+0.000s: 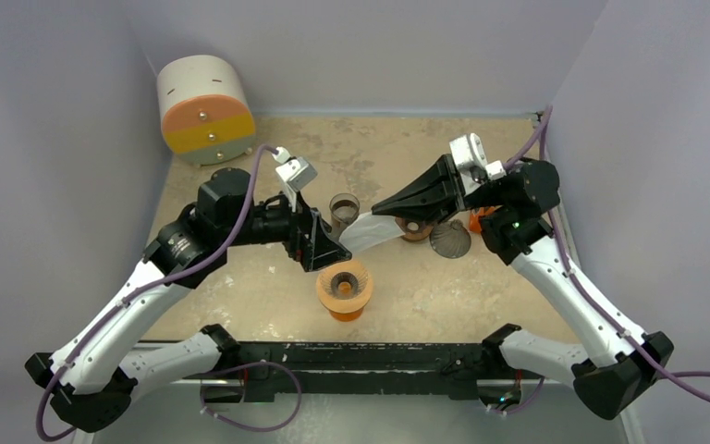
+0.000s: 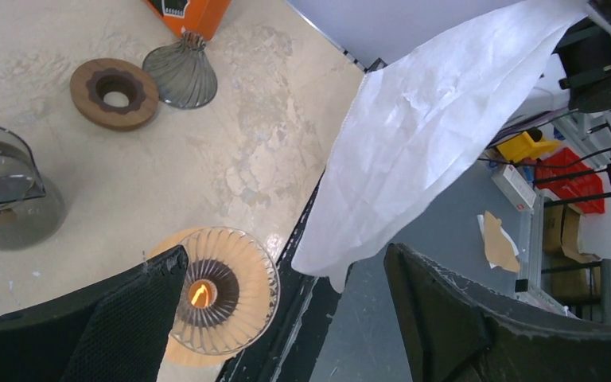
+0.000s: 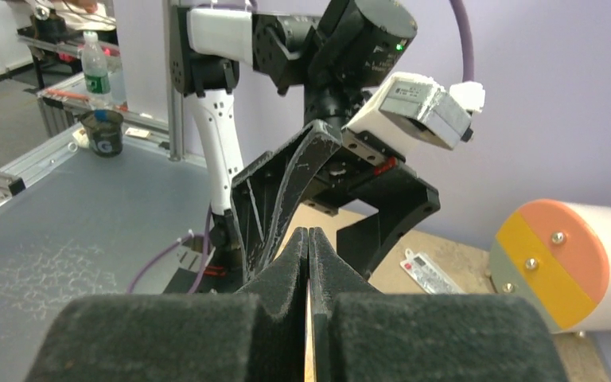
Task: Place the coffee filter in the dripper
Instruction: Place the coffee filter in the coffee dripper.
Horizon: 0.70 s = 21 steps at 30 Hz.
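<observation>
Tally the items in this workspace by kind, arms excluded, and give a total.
Glass dripper: 1
Shell-shaped dish: 1
Paper filter: 1
Wooden ring: 1
Glass cup: 1
Orange box: 1
White drum: 1
Total: 7

coffee filter (image 2: pixel 414 143) top cropped, dripper (image 2: pixel 231 294) partly hidden, glass cup (image 2: pixel 8 207) cut at left

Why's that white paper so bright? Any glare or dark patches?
Left wrist view: the coffee filter is nearly washed out, and the table glares beside the dripper. Right wrist view: the right gripper looms dark in the foreground. Top view: even, soft light.
</observation>
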Available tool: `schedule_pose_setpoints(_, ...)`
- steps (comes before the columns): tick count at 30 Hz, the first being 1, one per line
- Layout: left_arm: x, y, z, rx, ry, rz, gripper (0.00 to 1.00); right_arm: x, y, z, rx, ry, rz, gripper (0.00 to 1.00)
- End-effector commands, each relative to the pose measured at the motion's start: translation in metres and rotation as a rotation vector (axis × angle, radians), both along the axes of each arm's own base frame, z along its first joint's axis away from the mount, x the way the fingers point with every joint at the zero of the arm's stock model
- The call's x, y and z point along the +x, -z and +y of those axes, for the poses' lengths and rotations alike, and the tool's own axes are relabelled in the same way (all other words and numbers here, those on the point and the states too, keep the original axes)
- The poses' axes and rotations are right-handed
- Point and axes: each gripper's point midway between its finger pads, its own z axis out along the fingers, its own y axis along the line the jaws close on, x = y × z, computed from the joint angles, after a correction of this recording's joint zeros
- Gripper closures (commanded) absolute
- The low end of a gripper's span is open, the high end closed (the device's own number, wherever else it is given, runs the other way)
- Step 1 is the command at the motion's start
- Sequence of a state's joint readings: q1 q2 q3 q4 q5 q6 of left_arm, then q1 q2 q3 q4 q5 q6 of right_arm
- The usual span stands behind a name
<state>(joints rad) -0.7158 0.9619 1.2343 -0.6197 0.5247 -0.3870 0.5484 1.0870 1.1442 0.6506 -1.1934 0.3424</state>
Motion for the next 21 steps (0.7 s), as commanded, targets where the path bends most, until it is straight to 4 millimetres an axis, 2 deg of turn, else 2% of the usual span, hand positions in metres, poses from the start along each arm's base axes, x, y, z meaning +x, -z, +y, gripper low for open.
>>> schedule_pose_setpoints(1, -0.008, -0.026, -0.006, -0.117, 0.053, -0.076, 0.06, -0.014, -0.032, -0.006, 0.123, -0.032, 0.001, 1.0)
schedule_pose_setpoints(5, -0.009, -0.031, -0.009, -0.168, 0.069, -0.101, 0.06, -0.015, -0.043, -0.006, 0.182, -0.053, 0.035, 1.0)
schedule_pose_setpoints(13, -0.011, -0.054, -0.008, -0.311, 0.063, -0.233, 0.07, -0.02, -0.072, -0.013, 0.292, -0.075, 0.052, 1.0)
schedule_pose_setpoints(19, -0.012, -0.067, -0.008, -0.385, 0.058, -0.27, 0.08, -0.016, -0.082, -0.014, 0.32, -0.043, 0.059, 1.0)
schedule_pose_setpoints(21, -0.012, -0.077, -0.009, -0.417, 0.061, -0.3, 0.11, -0.016, -0.083, -0.014, 0.324, -0.042, 0.057, 1.0)
